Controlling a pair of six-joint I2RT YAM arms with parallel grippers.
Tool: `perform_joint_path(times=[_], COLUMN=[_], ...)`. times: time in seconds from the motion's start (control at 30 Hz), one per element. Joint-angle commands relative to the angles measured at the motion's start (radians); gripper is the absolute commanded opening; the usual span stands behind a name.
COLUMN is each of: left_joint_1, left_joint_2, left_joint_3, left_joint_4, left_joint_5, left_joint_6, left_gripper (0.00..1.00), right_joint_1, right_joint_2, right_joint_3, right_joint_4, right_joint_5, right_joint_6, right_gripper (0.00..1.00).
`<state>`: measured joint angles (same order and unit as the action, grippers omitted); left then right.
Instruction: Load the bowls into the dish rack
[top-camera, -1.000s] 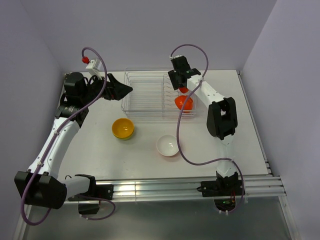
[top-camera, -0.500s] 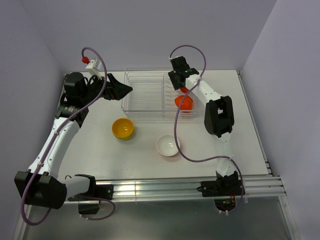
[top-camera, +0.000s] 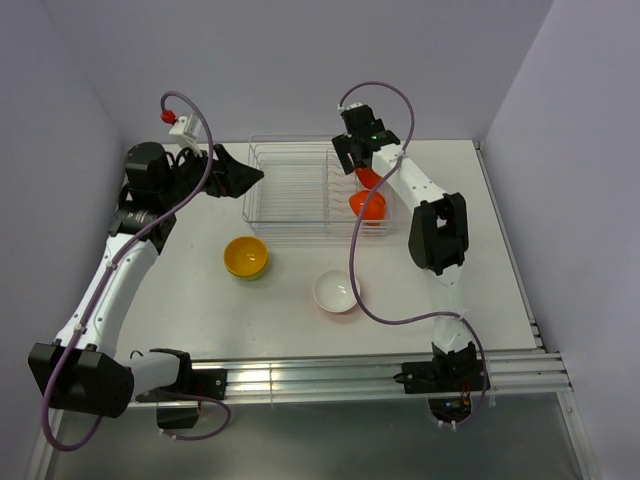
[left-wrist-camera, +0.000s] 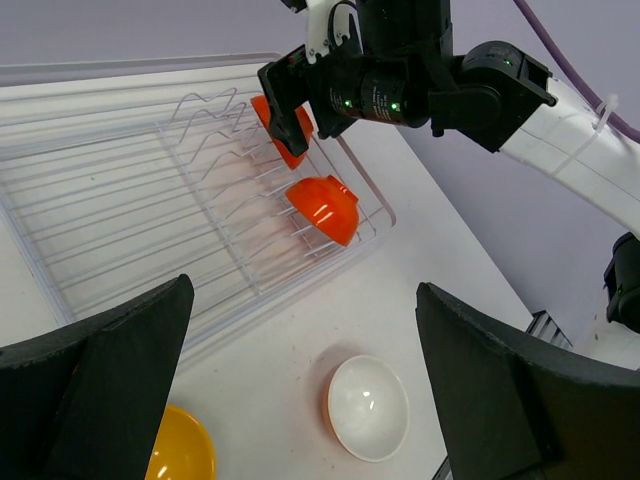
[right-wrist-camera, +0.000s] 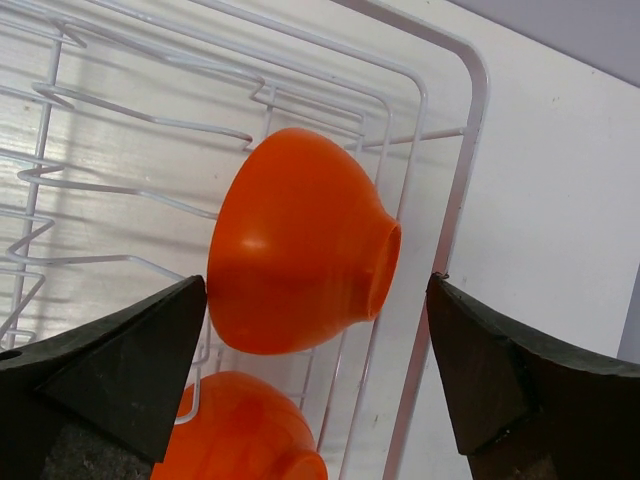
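The clear dish rack (top-camera: 290, 190) stands at the back of the table. Two red-orange bowls stand on edge in its right end, one (top-camera: 370, 206) nearer and one (top-camera: 367, 178) behind it. My right gripper (top-camera: 360, 167) is open just above the rear bowl (right-wrist-camera: 300, 245), a finger on each side, with the other bowl (right-wrist-camera: 240, 430) below it. A yellow-orange bowl (top-camera: 246, 257) and a bowl with a white inside (top-camera: 336, 291) sit upright on the table in front of the rack. My left gripper (top-camera: 237, 178) is open and empty at the rack's left end.
The rack's ribs (left-wrist-camera: 150, 230) left of the divider hold nothing. The right arm (top-camera: 438, 235) reaches over the table right of the rack. Walls close in at the back and on both sides.
My right gripper has drawn back a little toward the far side, above the rear red-orange bowl. The left arm has barely shifted. The bowls on the table have not moved.
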<state>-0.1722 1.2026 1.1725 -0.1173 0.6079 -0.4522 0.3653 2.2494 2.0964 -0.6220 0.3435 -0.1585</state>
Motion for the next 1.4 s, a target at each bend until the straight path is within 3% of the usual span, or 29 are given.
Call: perform_joint_path(times=[0.0, 0.13, 0.37, 0.5, 0.77, 1.03, 1.37], left_joint_1=[0.007, 0.013, 0.014, 0.014, 0.016, 0.016, 0.016], left_joint_2=[0.002, 0.002, -0.003, -0.012, -0.029, -0.038, -0.064], left_joint_3=[0.056, 0.062, 0.068, 0.079, 0.05, 0.033, 0.003], left_joint_4=[0.036, 0.041, 0.027, 0.002, 0.028, 0.027, 0.025], left_joint_5=[-0.005, -0.004, 0.015, 0.013, 0.023, 0.018, 0.007], left_joint_6=[0.029, 0.024, 0.026, 0.04, 0.015, 0.0, 0.009], left_gripper=[0.99, 1.0, 1.0, 1.0, 0.99, 0.99, 1.0], right_joint_1=[-0.008, -0.008, -0.015, -0.06, -0.23, -0.229, -0.065], right_joint_2=[0.016, -0.011, -0.145, -0.247, -0.323, -0.442, -0.485], right_joint_3=[0.048, 0.063, 0.07, 0.041, -0.09, -0.302, -0.437], right_joint_4=[-0.015, -0.037, -0.093, -0.178, -0.315, -0.24, -0.143], right_joint_5=[0.011, -0.024, -0.231, -0.484, -0.845, -0.761, -0.399], right_joint_6=[-0.009, 0.01, 0.057, 0.1, 0.114, 0.112, 0.126], right_gripper=[0.98, 0.98, 0.98, 0.94, 0.81, 0.87, 0.91])
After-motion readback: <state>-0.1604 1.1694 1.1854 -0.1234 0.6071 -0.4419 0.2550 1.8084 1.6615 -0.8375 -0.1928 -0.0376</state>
